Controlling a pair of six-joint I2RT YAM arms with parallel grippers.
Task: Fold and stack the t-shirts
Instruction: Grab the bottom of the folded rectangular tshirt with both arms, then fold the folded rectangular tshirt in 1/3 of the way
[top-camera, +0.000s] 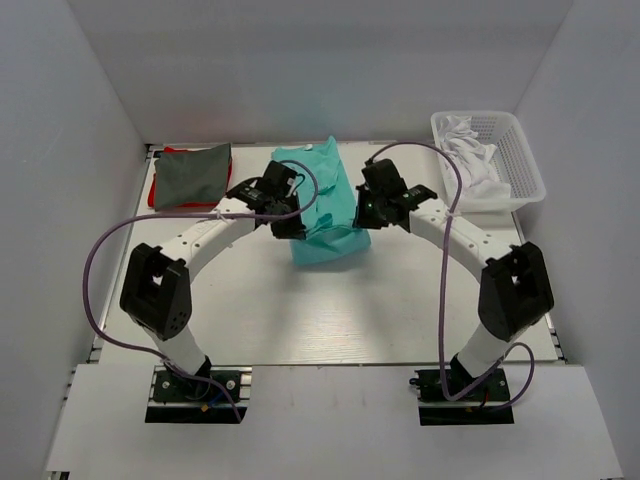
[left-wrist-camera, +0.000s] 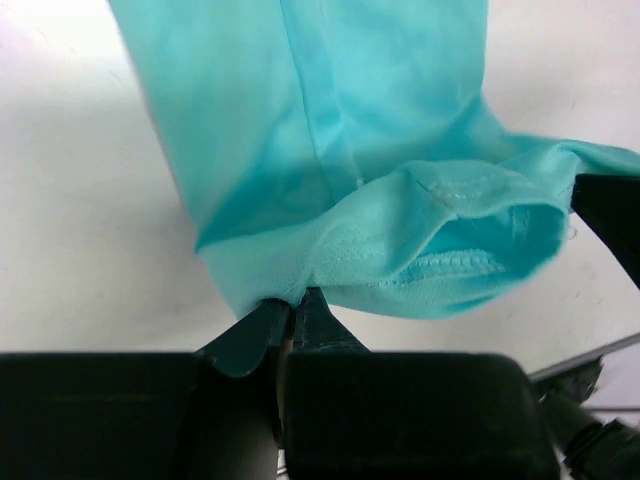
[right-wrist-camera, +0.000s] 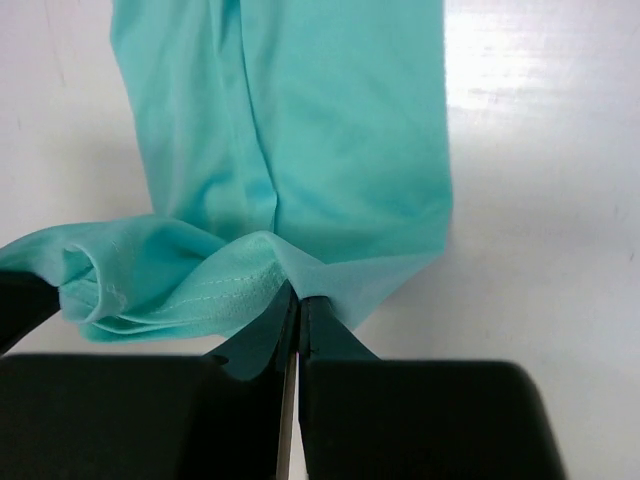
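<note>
While both sets of jaws sit pinched together, the left gripper (left-wrist-camera: 290, 312) clamps the near-left corner of the mint-teal t-shirt (left-wrist-camera: 330, 120) and the right gripper (right-wrist-camera: 297, 300) clamps its near-right corner, thin cloth caught between the fingertips each time. Between the two pinches the hem bunches and curls into a loose loop, stitching showing. From each wrist the rest of the shirt runs flat toward 12 o'clock over the white table (top-camera: 330, 310). In the top view the shirt is a narrow folded strip at table centre, with the collar end at 12 o'clock, the held end at 6 o'clock, and the two grippers near its 7 and 5 o'clock corners. The dark grey t-shirt (top-camera: 192, 175) lies folded at 10 o'clock from the teal one, well apart, in the far-left corner. It rests on the red t-shirt (top-camera: 153, 195), which shows only as a red rim. The white lattice basket (top-camera: 525, 170) sits at 2 o'clock, far right, with white cloth (top-camera: 470, 150) inside.
</note>
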